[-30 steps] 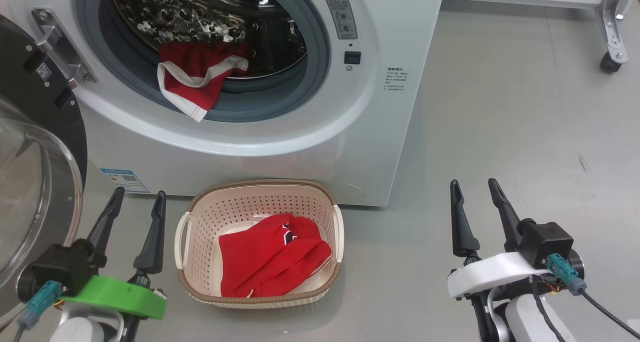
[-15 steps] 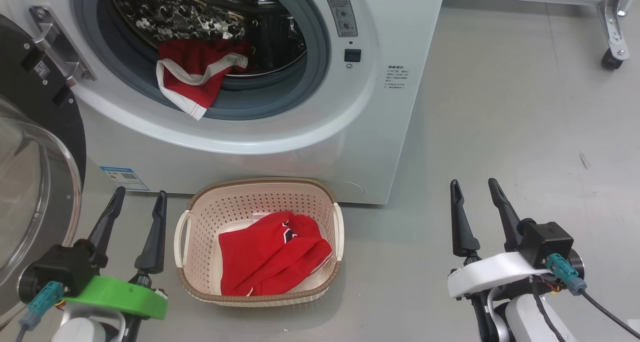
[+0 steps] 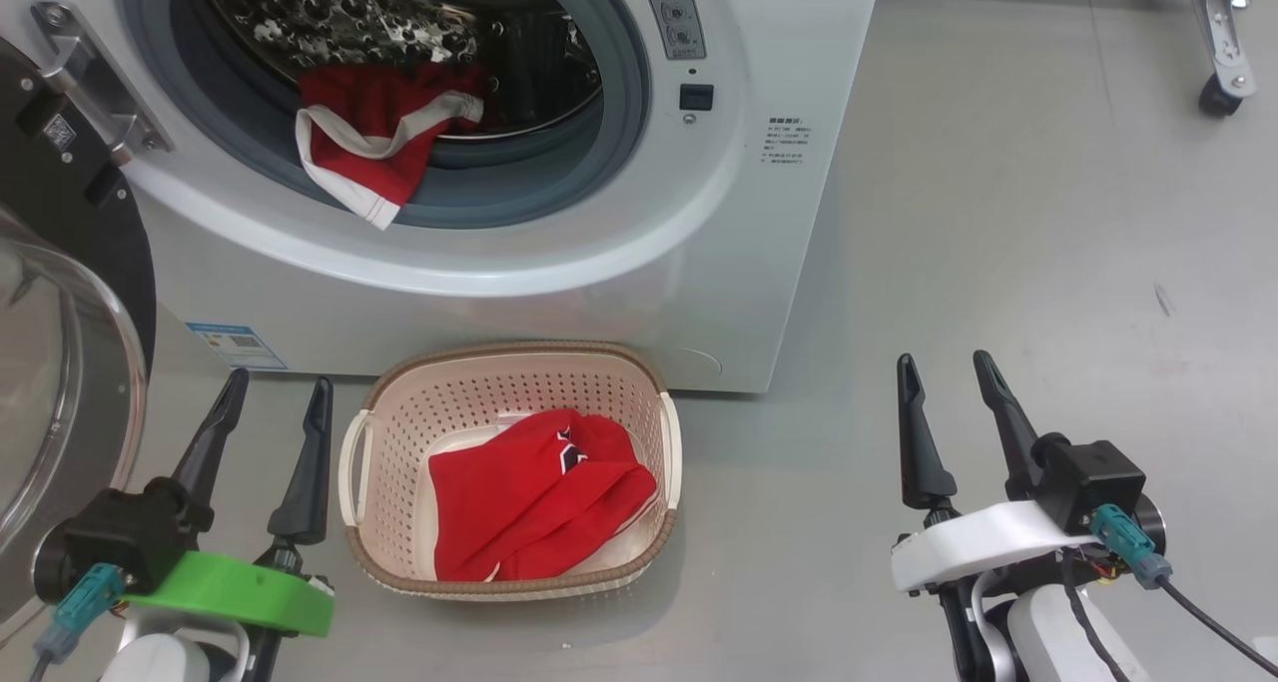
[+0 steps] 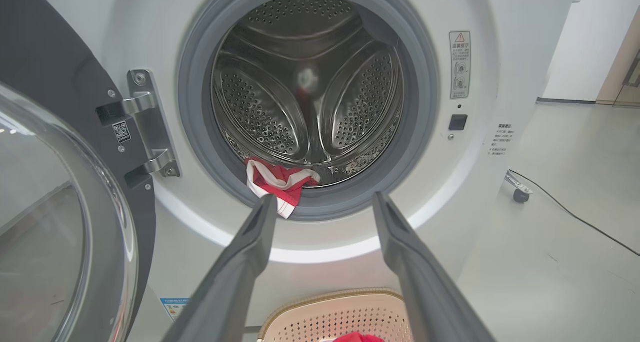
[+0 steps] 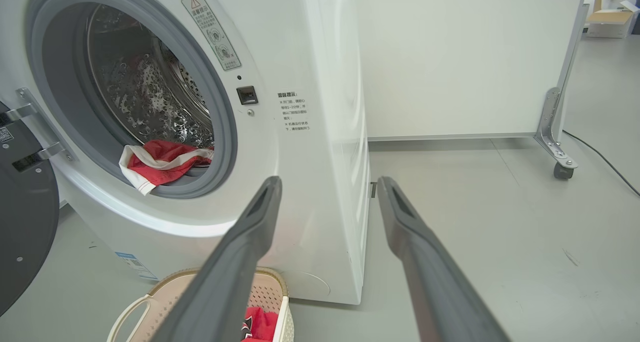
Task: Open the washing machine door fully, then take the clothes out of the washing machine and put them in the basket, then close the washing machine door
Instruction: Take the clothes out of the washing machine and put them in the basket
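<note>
while the washing machine door [image 3: 70,362] stands swung wide at the left, step in hand: second pick from the washing machine [image 3: 699,263], by my reading not yet begun.
clothes: one red garment [image 3: 369,148] draped from the drum [image 3: 379,23] over the grey gasket [image 3: 624,113]; a second red piece [image 3: 529,507] lies in the basket [image 3: 509,347], which sits on the floor [image 3: 998,213] just before the machine.
left gripper [image 3: 281,377]: released, fingers spread, empty, between door glass and basket.
right gripper [image 3: 943,356]: released, empty, over bare floor well right of the basket.
risk 1: white trim hangs across the gasket; a pinch on that edge alone may snag or slip, dropping the cloth short of the small basket.
risk 2: left arm sits close beside the door glass; a wide swing could knock the door or shove the light basket.
risk 3: shutting the door with cloth across the gasket would trap it.
left wrist view: looks straight into the drum to its back wall, no other cloth seen there; the head view sees just the drum's near part.
right wrist view: adds the machine's side panel and a wheeled frame [image 5: 555,126].
head view: gives the basket's contents whole; the wrist views catch a red scrap at their bottom edge.
</note>
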Robot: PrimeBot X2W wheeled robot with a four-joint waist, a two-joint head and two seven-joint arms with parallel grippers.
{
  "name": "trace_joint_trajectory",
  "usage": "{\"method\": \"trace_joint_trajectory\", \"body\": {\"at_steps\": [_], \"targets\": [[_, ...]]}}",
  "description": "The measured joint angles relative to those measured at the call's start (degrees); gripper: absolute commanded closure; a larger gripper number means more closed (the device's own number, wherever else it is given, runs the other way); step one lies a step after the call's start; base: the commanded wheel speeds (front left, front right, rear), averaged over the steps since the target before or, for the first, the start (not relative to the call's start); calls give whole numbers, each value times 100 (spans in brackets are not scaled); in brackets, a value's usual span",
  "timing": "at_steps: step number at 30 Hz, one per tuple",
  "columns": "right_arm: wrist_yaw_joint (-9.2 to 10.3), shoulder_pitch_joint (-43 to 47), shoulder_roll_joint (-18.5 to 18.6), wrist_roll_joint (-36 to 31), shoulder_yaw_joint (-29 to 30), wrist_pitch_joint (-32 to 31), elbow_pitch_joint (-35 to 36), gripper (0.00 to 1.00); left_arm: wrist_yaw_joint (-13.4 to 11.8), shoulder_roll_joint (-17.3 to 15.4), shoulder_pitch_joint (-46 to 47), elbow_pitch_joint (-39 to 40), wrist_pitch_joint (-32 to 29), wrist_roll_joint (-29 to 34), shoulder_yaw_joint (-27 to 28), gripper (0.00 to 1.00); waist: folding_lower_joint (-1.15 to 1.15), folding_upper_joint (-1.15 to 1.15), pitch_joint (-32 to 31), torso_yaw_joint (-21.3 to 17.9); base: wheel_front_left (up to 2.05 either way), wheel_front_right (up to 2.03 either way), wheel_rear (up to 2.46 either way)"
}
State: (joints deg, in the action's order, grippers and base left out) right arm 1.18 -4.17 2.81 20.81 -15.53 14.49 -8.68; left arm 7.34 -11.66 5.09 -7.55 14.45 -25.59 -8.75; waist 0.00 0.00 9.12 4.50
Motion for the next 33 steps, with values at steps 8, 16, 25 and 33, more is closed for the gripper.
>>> {"method": "trace_joint_trajectory", "body": {"at_steps": [8, 16, 25, 33], "targets": [[64, -14, 1, 0, -45, 0, 112, 0, 0, -25, 0, 98, 0, -73, -9, 0, 0, 0, 272, -62, 0, 0, 0], [171, -161, 2, 1, -218, 0, 287, 0, 0, -355, 80, 160, 0, -71, -109, 0, 0, 0, 691, -181, 0, 0, 0], [303, -416, 5, 83, -425, 0, 519, 0, 0, -920, 688, 153, -215, -103, -163, 0, 0, 0, 1262, -422, 0, 0, 0], [403, -609, 8, 135, -600, 0, 666, 0, 0, -1410, 1366, -82, -753, -93, -49, 0, 0, 0, 1814, -685, 0, 0, 0]]}}
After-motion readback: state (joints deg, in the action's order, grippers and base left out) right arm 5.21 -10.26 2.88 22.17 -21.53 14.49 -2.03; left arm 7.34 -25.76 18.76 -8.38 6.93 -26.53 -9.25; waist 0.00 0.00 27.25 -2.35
